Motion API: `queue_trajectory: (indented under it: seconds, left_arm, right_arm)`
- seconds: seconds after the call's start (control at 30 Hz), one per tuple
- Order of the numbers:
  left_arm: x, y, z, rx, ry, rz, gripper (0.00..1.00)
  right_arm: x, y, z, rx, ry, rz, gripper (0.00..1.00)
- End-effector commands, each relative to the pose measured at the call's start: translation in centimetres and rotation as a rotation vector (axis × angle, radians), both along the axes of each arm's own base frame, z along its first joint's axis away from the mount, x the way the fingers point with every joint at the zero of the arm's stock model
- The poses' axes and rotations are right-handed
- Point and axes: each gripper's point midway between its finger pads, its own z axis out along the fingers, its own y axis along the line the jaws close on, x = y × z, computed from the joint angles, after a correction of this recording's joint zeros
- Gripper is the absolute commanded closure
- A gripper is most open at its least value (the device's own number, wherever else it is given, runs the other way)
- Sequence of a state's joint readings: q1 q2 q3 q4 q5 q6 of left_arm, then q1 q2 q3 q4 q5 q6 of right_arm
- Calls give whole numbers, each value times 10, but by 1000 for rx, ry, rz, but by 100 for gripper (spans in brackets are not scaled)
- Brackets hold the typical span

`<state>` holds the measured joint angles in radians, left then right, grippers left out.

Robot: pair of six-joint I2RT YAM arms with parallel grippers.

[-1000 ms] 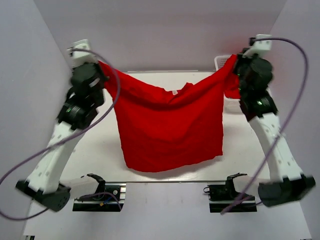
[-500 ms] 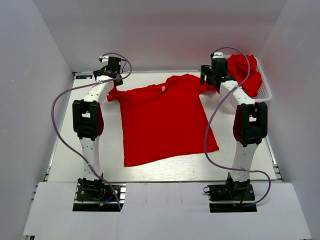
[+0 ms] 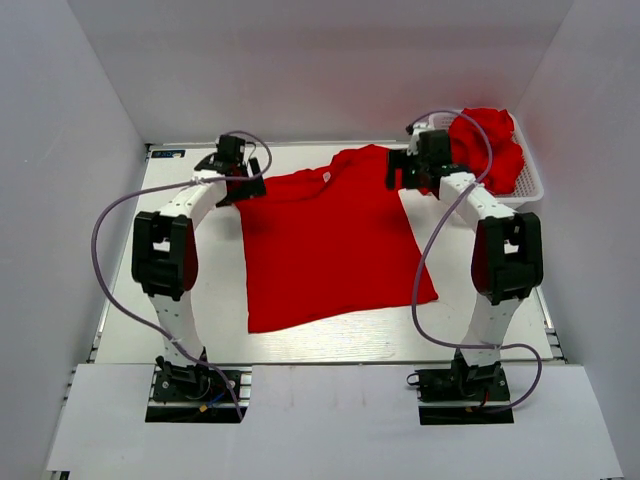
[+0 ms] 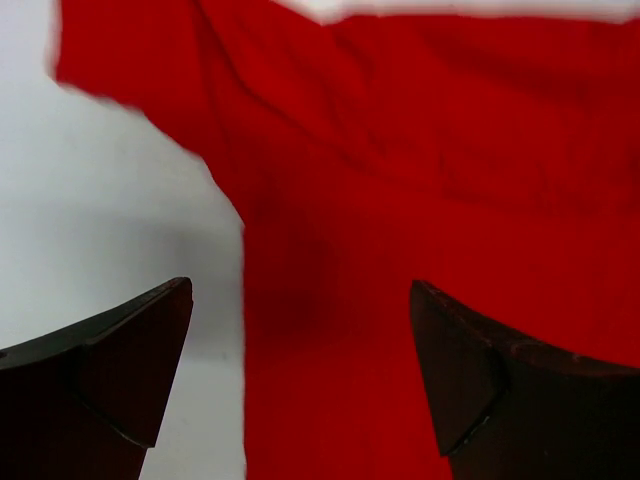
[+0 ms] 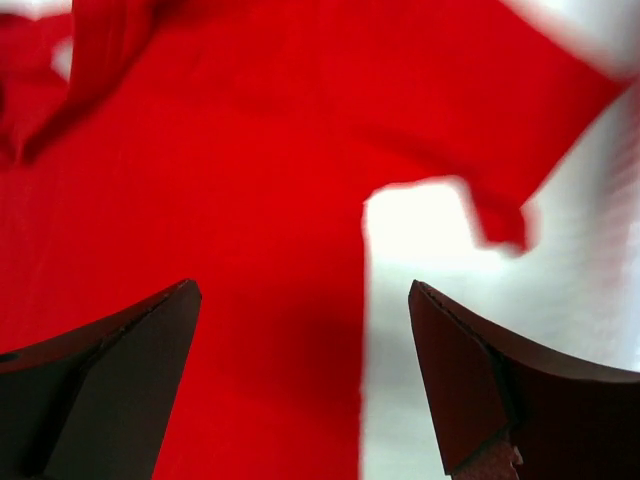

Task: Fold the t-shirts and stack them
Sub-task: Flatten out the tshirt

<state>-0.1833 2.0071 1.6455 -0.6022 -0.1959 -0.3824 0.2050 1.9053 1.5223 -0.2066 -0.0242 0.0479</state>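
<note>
One red t-shirt [image 3: 325,240] lies spread flat on the white table [image 3: 130,290], collar toward the back wall. My left gripper [image 3: 248,183] hovers open over its left sleeve and side edge, holding nothing. In the left wrist view the left gripper [image 4: 300,300] has the t-shirt [image 4: 420,200] lying below the wide gap between its fingers. My right gripper [image 3: 400,172] is open above the right sleeve. The right wrist view shows the right gripper [image 5: 300,295] over the t-shirt [image 5: 220,160], at its side edge and armpit. More red t-shirts [image 3: 487,148] are heaped in the basket.
A white lattice basket [image 3: 530,190] stands at the back right corner, close behind the right arm. White walls enclose the table on the left, back and right. Cables loop from both arms over the table.
A second ago both grippers held the t-shirt up in the air by its shoulders. It has since been laid flat and let go, and both grippers opened and shifted slightly inward.
</note>
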Motion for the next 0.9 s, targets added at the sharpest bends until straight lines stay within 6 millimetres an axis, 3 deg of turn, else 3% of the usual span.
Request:
queue_trajectory:
  seconds: [0.0,0.07,0.1,0.13,0.17,0.27,0.33,0.43,0.57,0.7,0.8,0.87]
  left_arm:
    - [-27,-38,-1,-161,1,-107,1]
    - [-41,-51,-10,-165,34,-140,1]
    - [-43,-48,-12,-149,46,-129,1]
    - [-46,-48,-18,-116,62,-122,1]
    - [-49,-54,-24,-99,73,-131,1]
    - [-47,-58,-34,-51,98,-154,1]
    - [-42,-65,-43,-39,115,-177,1]
    - [-43,-69,-55,-26,140,-197,1]
    - [-62,-66,-71,-13,175,-192,1]
    - [-92,-57,-98,-19,242,-154,1]
    - [-141,-54,-130,-28,362,-115,1]
    - [-164,-57,-132,-61,395,-107,1]
  right_arm:
    - [-40,23,-22,81,114,60,10]
    - [-56,28,-31,102,156,54,10]
    - [-62,29,-24,111,146,53,10]
    - [-86,26,-43,114,203,39,10]
    - [-95,30,-45,130,213,36,10]
    - [-142,27,-62,153,283,-3,10]
    - [-162,24,-68,164,316,-31,10]
    - [-198,15,-99,154,409,-84,10]
    - [-210,8,-110,170,447,-161,10]
    - [-204,9,-122,173,480,-196,10]
    - [-195,11,-130,174,499,-212,10]
    - [-188,9,-132,160,496,-230,10]
